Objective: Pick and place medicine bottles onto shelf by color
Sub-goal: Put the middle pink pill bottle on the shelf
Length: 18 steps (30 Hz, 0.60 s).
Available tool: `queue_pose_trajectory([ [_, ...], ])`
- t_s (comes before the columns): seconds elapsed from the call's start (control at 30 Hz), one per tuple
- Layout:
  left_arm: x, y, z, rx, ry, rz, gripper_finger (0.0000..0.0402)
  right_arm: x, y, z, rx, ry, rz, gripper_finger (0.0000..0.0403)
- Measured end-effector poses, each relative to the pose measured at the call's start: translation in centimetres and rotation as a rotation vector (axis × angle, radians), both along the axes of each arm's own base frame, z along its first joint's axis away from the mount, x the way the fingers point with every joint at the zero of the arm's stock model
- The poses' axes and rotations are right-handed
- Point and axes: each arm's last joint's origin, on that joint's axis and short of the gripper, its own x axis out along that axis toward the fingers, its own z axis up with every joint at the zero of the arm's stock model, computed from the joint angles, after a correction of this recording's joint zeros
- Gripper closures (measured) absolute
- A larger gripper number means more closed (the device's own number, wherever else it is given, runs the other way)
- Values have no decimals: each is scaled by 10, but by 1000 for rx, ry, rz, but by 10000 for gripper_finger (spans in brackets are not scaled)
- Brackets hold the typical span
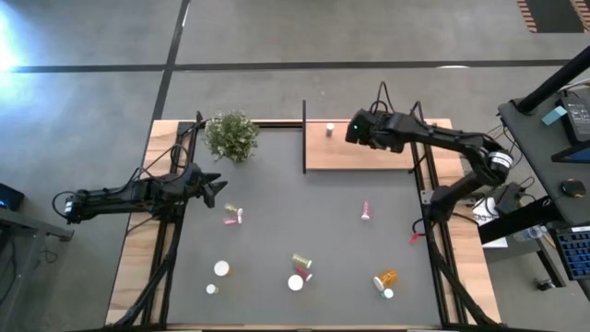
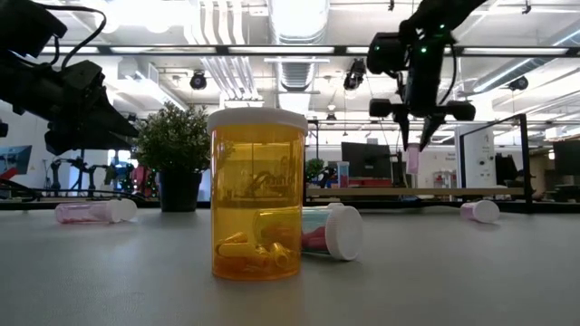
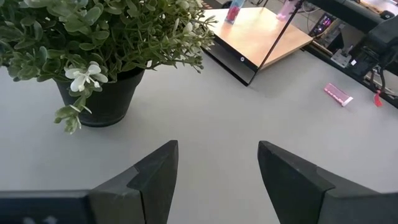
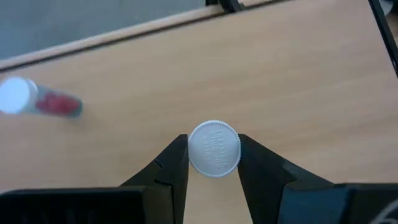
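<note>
My right gripper [image 2: 417,136] hangs over the light wooden shelf [image 1: 369,152] at the table's far side, shut on a small pink bottle [image 2: 412,159] with a white cap. One pink bottle [image 4: 37,101] stands on the shelf's left part [image 1: 329,129]. An upright orange bottle [image 2: 257,195] stands near the table's near edge, with another bottle [image 2: 331,233] lying on its side behind it. More pink bottles [image 1: 233,217] [image 1: 365,211] lie on the dark table. My left gripper [image 3: 217,174] waits open at the table's left, near the plant, holding nothing. My right gripper pinches the bottle by its white cap [image 4: 213,148] between its two fingers. The fingers come from above, slanting down. The bottle hangs upright below the fingertips [image 2: 413,163], clear of the shelf board.
A green potted plant [image 1: 231,136] stands at the far left, beside the shelf's black upright post [image 1: 304,138]. Several white-capped bottles [image 1: 221,268] [image 1: 296,282] and an orange one [image 1: 385,279] are scattered along the near side. The shelf's right half is bare wood.
</note>
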Motion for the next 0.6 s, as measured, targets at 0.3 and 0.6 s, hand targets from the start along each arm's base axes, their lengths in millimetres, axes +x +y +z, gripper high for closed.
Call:
queue_pose_trajectory([
  [0.3, 0, 0, 0, 0, 0, 0, 197, 21, -26, -4, 22, 48, 14, 294],
  [0.6, 0, 0, 0, 0, 0, 0, 197, 44, -46, -9, 23, 79, 62, 293],
])
